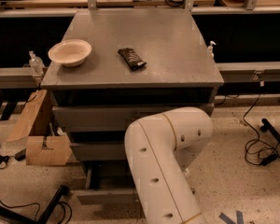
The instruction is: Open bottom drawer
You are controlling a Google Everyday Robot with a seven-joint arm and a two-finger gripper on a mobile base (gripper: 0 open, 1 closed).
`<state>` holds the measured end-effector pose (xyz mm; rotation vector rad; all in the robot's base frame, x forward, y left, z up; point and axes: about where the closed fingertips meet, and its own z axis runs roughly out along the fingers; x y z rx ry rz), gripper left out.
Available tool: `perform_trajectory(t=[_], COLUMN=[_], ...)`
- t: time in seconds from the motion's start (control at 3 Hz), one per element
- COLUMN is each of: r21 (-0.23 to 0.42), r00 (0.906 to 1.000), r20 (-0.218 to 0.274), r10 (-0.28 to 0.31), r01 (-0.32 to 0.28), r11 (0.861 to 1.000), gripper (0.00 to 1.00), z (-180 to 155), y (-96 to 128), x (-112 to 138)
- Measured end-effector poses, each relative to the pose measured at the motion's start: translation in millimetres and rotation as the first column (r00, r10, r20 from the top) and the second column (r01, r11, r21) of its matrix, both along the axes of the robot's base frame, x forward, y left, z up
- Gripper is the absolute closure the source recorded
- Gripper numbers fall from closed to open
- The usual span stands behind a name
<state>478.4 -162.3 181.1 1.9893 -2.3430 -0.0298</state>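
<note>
Since your gripper sits hidden behind the arm (163, 171), jaws' state impossible to tell, take the likely rigid, easy-sliding bottom drawer (102, 196) mid-front.

The flat grey metal table (172, 45) has two things on top: a round cream-coloured bowl (70, 52) sitting upright near the left edge, and a dark wrapped snack bar (132, 59) lying flat around the middle, well apart from the bowl. The table stands on a speckled floor (233, 181). The gripper is hidden behind the bulky white robot arm (163, 162), low at the table's front.
</note>
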Motion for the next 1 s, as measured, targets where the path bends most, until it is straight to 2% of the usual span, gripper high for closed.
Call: perform_trajectory(t=[0.67,1.0], r21=[0.000,0.000], r00=[1.0000,1.0000], r20=[0.000,0.000], r10=[0.000,0.000], r01=[0.000,0.000], r11=[1.000,1.000], gripper=[0.12,0.00], z=[0.0,-0.1], y=[0.0,0.0], x=[0.0,-0.1])
